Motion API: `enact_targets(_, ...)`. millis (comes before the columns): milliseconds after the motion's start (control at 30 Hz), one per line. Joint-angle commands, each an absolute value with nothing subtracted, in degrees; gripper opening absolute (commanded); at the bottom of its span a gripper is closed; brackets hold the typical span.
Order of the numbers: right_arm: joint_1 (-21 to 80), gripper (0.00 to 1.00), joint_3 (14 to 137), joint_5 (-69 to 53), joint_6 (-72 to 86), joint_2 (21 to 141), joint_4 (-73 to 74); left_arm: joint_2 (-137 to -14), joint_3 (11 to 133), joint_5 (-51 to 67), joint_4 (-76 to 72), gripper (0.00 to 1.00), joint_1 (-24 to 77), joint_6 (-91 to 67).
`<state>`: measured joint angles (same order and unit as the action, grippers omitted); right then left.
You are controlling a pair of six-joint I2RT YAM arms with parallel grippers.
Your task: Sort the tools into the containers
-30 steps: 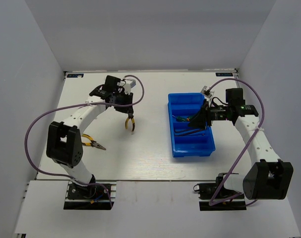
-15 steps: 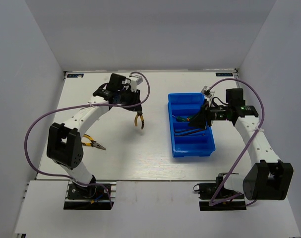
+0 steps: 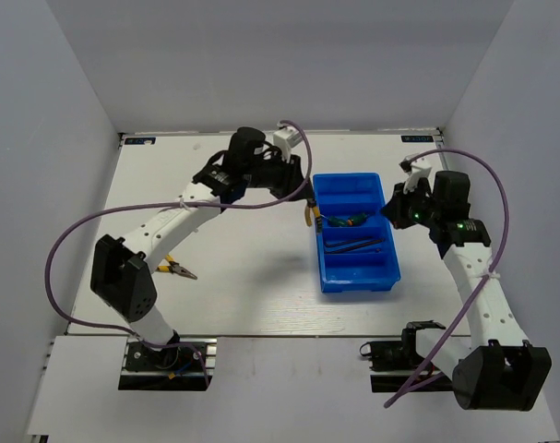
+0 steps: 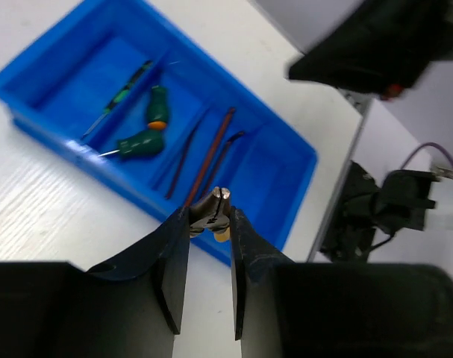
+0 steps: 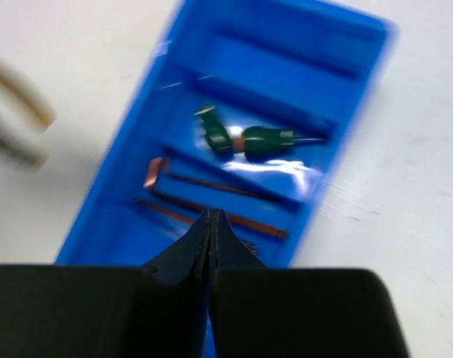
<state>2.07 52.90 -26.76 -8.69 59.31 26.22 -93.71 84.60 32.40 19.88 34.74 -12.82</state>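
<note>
Moved since the earlier view: pliers (image 3: 307, 215), carried by the left gripper (image 4: 209, 218) from open desk (image 3: 252, 295) to just beside the left wall of the blue tray (image 3: 358, 280). The right gripper (image 5: 211, 224) has drawn back rightward, jaws pressed together, empty.

Item: pliers, steel, rigid, probably heavy for their size. Slick metal nose, grippier yellow handles.

Hold: pinched at the nose, handles hanging, so they may swing.

Tray holds screwdrivers (image 5: 263, 139) and hex keys (image 5: 211, 186).

Second pliers (image 3: 175, 269) lie on the desk.

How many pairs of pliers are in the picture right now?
2. The first pliers are held in the left gripper at the blue tray's edge. The second pliers lie on the table beside the left arm. None shows inside the tray.
</note>
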Motion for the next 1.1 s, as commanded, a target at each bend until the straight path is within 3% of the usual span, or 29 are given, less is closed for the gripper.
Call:
enact_targets(0,1.0,0.00,52.2,-8.8,-2.6,58.4,19.3,-92.0,86.9,36.1,13.6,0.00,38.4,-16.5)
enact_targets(333,-2.4,0.00,52.1,-6.4,-2.1,57.4,18.7,-96.9,85.4,33.7,4.7,0.00,47.9,-22.0)
enact_targets(533,-3.9,0.00,52.1,-6.6,-1.8,57.0,18.9,-96.9,80.1,21.5,3.1,0.00,51.9,-27.1)
enact_targets(1067,-5.9,0.00,51.9,-9.6,-1.3,56.9,19.2,-102.3,81.2,-4.0,8.2,0.00,59.8,-32.6)
